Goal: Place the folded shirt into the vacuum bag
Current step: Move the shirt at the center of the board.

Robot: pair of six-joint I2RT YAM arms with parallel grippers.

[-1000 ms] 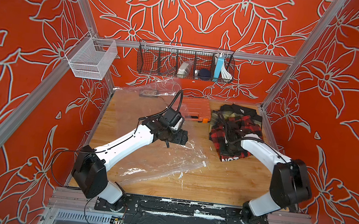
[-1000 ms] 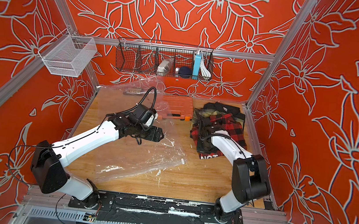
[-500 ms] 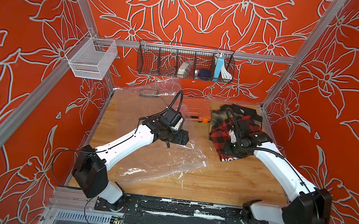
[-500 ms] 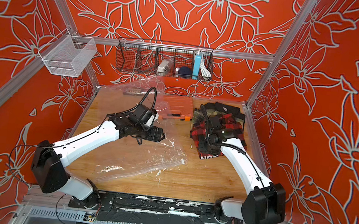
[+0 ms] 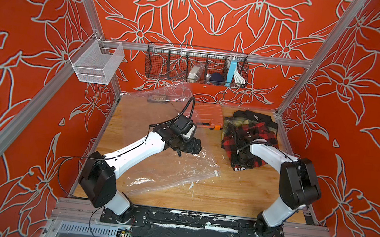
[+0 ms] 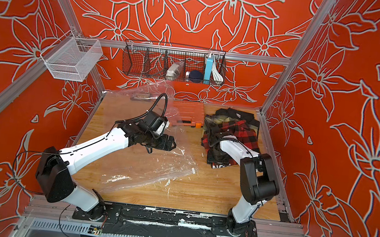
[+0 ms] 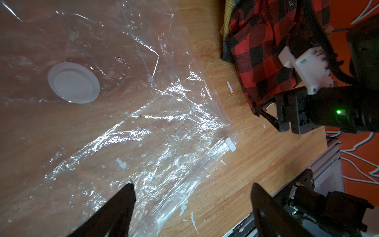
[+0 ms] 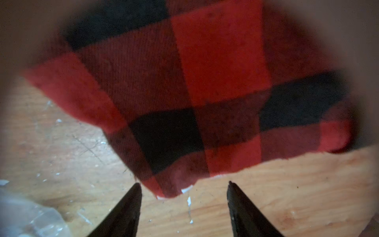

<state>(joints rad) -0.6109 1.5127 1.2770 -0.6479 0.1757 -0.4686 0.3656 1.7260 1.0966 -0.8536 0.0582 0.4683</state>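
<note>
Your right gripper (image 8: 183,185) stands, jaws apart, at a corner of the folded shirt (image 5: 256,129), which lies beside the vacuum bag (image 5: 168,170), not in it. Over the bag your left gripper (image 7: 192,184) hovers agape. Pinching one layer only will likely unravel the fold

vacuum bag (image 7: 127,127): glossy crinkled plastic | shirt (image 8: 184,92): matt cloth | table (image 5: 224,191): wood

We're seeing an orange case (image 5: 209,116) lying flat near the back of the wooden table (image 5: 224,193). A black wire basket (image 5: 163,63) is hanging on the back rail, holding a blue box (image 5: 231,70) and a white cable (image 5: 238,76). A white mesh basket (image 5: 95,63) is hanging at the back-left corner.
</note>
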